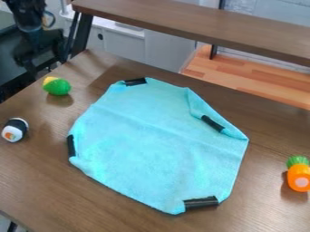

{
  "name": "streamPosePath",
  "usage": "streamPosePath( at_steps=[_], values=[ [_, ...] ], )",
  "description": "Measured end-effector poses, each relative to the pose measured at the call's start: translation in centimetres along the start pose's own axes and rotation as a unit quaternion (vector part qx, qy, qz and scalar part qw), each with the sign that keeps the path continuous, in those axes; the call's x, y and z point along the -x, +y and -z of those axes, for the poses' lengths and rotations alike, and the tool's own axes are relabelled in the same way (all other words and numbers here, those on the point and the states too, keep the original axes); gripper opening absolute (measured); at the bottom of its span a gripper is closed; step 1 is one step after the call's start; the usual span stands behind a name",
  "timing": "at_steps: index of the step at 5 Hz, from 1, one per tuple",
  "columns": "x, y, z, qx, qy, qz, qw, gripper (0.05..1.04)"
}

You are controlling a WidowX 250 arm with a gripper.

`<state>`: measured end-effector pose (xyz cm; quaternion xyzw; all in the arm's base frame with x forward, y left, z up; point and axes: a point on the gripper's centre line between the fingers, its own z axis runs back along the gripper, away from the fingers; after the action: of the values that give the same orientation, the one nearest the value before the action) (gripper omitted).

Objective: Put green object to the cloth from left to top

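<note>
Across most of the frame, the brown counter is being seen. At middle left, a toy sushi roll is being supported. At upper left, the end effector is being held; it is released. Just right and lower, the green object is being borne by the counter. Centrally, the blue cloth is being edged by black strips. At lower right, an orange toy is being supported.
</note>
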<state>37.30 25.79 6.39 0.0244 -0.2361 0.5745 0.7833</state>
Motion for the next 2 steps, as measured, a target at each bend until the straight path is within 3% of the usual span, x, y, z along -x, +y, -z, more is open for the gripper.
streamPosePath(
  at_steps=[2],
  values=[
    [1.0, -1.4, 2.2, -0.041, -0.025, -0.047, 0.9978, 1.001]
  ],
)
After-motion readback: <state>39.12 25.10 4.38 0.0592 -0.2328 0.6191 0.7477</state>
